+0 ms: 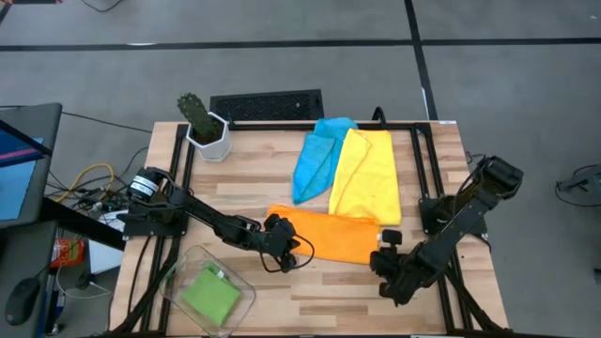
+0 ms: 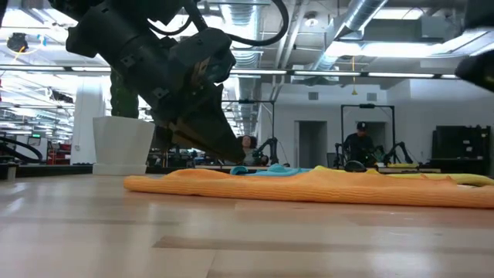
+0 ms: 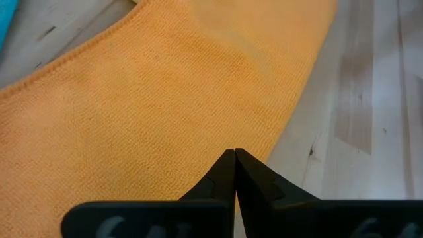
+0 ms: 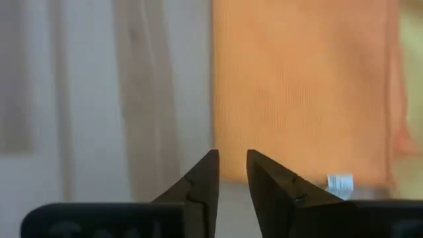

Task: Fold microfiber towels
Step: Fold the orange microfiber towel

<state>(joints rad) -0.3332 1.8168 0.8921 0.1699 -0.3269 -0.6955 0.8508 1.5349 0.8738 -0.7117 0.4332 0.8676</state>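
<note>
The orange towel lies flat across the table's near middle, folded to a long rectangle. My left gripper is shut, its tips a little above the towel's left end. My right gripper hovers open a little at the towel's right end, where a small white label shows; in its wrist view the fingertips stand over the cloth's edge and touch nothing. Behind the orange towel the yellow towel and the light blue towel lie side by side. A green towel rests folded in a clear container. My left gripper holds its shut fingertips a little above the orange towel, close to the edge at its left end. The fingers slant down from the table's left. The towel lies flat on the table. No cloth is caught between the tips.
A cactus in a white pot stands at the far left, a black grille beyond the far edge. The clear container sits at the near left corner. Black frame rails run along the sides. People show in the room beyond.
</note>
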